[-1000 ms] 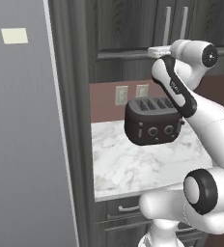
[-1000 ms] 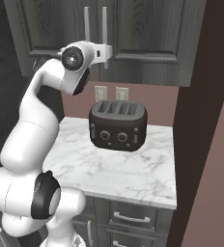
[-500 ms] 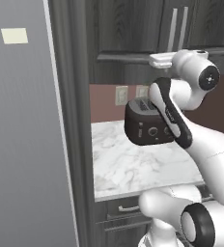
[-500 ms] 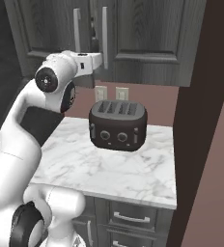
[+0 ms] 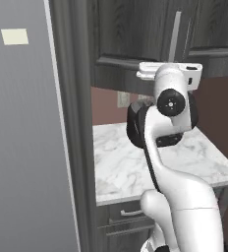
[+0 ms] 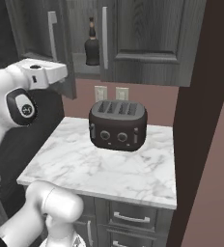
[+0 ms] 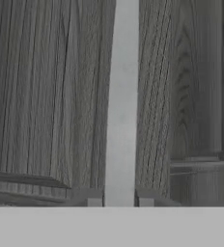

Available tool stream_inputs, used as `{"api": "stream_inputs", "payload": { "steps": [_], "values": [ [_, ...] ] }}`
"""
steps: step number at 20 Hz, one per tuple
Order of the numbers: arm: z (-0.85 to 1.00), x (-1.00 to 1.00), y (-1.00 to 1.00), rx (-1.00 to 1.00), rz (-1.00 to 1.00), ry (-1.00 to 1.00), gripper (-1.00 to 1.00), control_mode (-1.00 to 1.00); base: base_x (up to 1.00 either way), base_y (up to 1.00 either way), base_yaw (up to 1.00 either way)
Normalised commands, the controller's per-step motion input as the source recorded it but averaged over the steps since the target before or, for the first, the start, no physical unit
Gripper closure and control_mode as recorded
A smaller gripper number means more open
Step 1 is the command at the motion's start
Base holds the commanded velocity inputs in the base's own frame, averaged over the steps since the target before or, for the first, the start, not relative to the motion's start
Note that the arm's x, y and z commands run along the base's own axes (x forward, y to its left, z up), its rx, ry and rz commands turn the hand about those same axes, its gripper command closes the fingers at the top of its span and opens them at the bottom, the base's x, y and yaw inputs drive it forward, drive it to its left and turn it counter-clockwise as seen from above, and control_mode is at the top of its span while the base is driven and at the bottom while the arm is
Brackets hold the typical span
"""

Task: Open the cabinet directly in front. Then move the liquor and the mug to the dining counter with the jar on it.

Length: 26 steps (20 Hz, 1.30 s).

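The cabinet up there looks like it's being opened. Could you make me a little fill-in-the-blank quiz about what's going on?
1. The gripper is shut on the cabinet door's silver ____.
2. Through the gap of the cabinet a dark ____ shows on the shelf.
3. On the marble counter stands a black ____.

Missing words: handle; bottle; toaster

Cabinet above, counter below, me at the left door.

My gripper straddles the handle of the swung-out left door; the liquor stands inside behind it, the toaster on the counter, 2 outlets behind that.
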Motion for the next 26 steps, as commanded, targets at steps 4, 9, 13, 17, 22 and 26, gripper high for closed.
{"api": "stream_inputs", "payload": {
  "steps": [4, 9, 13, 17, 22, 26],
  "values": [
    [0.00, -0.97, 0.55, 0.00, -0.25, 0.00, 1.00, -1.00, 0.00, 0.00, 0.00],
    [0.00, -0.09, 0.21, 0.00, -0.03, 0.00, -1.00, -1.00, 0.00, 0.00, 0.00],
    [-0.07, -0.46, -0.11, 0.00, 0.00, 0.00, -1.00, -1.00, 0.00, 0.00, 0.00],
    [-0.07, -0.94, -0.45, 0.07, 0.00, -0.07, -1.00, -1.00, 0.00, 0.00, 0.00],
    [0.44, -0.32, -0.95, 0.32, 0.06, -0.11, -1.00, -1.00, 0.00, 0.00, 0.00],
    [0.31, -0.01, -0.98, 0.33, 0.23, -0.05, -1.00, -1.00, 0.00, 0.00, 0.00]
  ]
}}
